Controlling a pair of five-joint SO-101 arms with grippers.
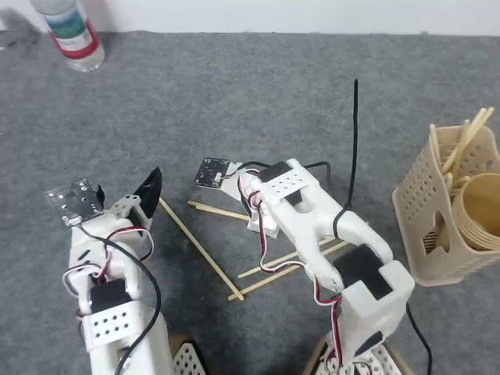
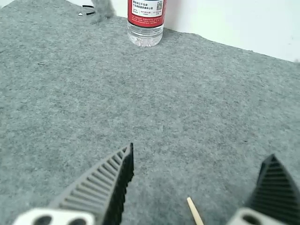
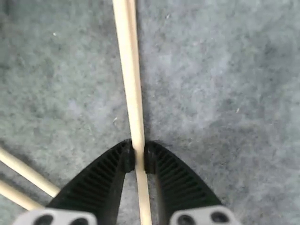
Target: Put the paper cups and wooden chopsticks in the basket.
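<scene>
I see right claw (image 3: 139, 159) pinching two chopsticks (image 3: 129, 70) (lying on grey felt (image 3: 234, 70)) | left claw (image 2: 201, 152) wide, another chopstick (image 2: 193, 211) tip between its fingers

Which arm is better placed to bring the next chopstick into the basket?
Right. The right tool is shut on two chopsticks, and that arm stands nearer the basket. The left tool is open, holding nothing.

Open felt (image 1: 258, 101), black cable (image 1: 355, 148) before basket (image 1: 418, 215)

Loose wooden chopsticks (image 1: 200, 247) on grey mat (image 1: 234, 109), basket (image 1: 414, 226) well apart.
</scene>
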